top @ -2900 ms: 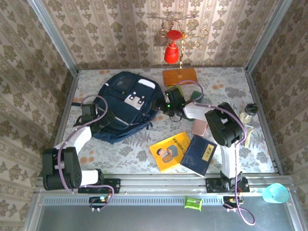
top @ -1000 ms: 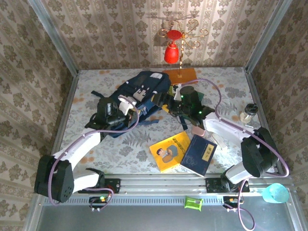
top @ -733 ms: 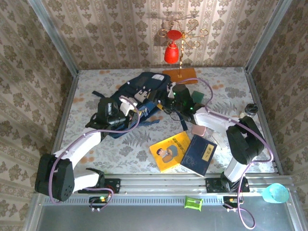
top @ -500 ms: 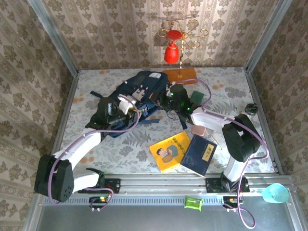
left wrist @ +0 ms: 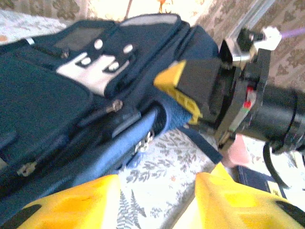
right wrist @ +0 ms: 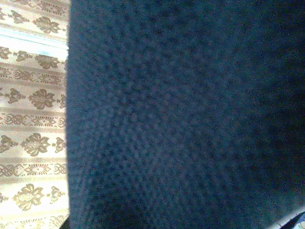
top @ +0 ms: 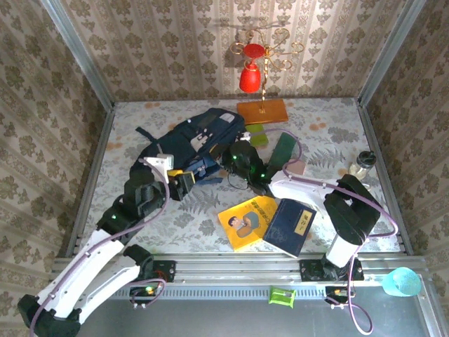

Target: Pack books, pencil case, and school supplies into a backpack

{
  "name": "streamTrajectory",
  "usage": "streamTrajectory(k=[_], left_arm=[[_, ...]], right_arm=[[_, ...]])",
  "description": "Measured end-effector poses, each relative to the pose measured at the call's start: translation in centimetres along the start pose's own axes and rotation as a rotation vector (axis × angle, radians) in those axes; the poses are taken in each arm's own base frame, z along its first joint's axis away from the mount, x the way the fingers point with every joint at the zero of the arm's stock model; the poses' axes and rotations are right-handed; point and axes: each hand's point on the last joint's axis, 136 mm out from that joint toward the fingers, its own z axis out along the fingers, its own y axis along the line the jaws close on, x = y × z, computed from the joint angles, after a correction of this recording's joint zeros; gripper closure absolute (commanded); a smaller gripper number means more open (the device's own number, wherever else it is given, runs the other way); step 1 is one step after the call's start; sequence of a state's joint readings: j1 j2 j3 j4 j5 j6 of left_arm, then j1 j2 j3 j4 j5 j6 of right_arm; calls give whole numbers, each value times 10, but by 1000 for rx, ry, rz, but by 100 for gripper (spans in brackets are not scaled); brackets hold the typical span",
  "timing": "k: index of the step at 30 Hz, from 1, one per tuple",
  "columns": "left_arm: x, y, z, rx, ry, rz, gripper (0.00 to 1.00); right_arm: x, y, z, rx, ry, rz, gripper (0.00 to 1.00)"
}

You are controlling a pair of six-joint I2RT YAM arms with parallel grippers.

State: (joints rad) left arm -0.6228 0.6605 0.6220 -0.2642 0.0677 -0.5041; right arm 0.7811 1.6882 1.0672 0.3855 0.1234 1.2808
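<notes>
We see the backpack (top: 200,137) on the table (top: 203,225). Right fingers (left wrist: 178,83) clamped on its fabric edge, left fingers (left wrist: 71,205) open just beside it. Yellow book (top: 247,221) and navy book (top: 290,226) lie apart from it.

Navy woven fabric of the backpack (right wrist: 190,114) looms close and blurred, patterned wallpaper (right wrist: 33,119) at left.
</notes>
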Motion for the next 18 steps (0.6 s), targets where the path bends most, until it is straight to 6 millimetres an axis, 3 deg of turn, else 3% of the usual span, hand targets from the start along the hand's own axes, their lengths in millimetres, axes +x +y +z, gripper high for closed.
streamTrajectory(k=[5, 10, 18], left_arm=[[37, 9, 28, -11, 144, -49, 55], [54, 13, 53, -14, 221, -62, 50], [38, 23, 63, -47, 157, -43, 47]], right_arm=[[-5, 16, 0, -26, -28, -1, 93], [-3, 22, -1, -32, -34, -13, 93], [-1, 24, -3, -25, -32, -35, 93]])
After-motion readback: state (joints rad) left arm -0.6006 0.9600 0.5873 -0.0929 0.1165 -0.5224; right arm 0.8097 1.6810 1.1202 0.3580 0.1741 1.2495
